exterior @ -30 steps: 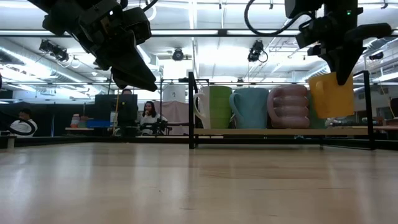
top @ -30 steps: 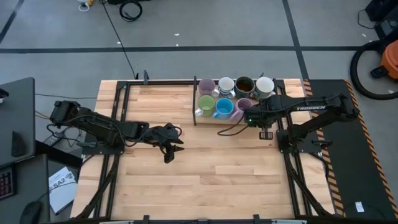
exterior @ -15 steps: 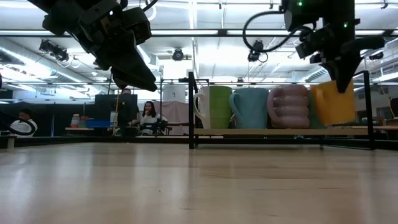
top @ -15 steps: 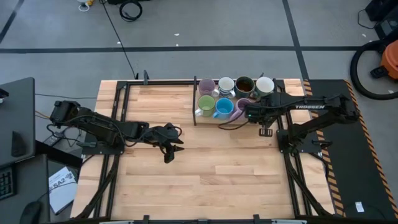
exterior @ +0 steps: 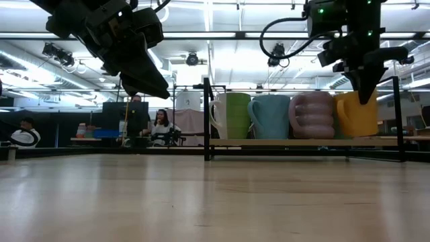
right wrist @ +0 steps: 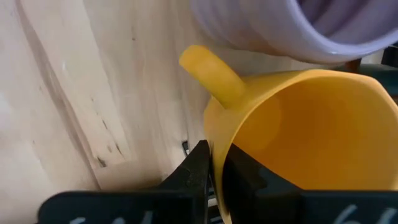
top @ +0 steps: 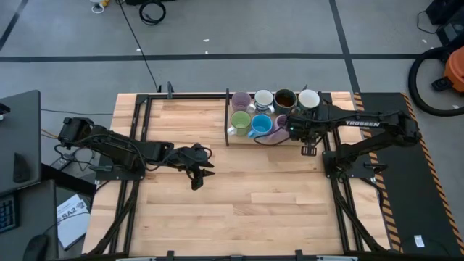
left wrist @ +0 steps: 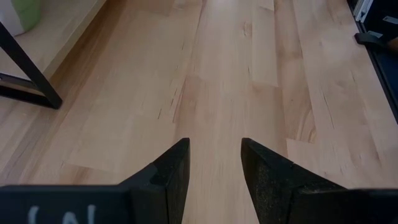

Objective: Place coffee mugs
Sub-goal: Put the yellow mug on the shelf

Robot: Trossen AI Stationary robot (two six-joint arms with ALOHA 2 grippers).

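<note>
Orange mug [right wrist: 298, 137]: glossy, yellow-orange, handled, upright. Right gripper [right wrist: 214, 163] pinches its rim from above; mug hangs below the fingers, beside ribbed lavender mug [exterior: 311, 115].

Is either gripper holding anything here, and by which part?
The right gripper pinches the orange mug by its rim, beside the handle. The left gripper holds nothing.

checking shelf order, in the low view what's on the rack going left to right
green mug → blue mug → ribbed lavender mug → orange mug, its rim pinched by the right gripper from above.
</note>
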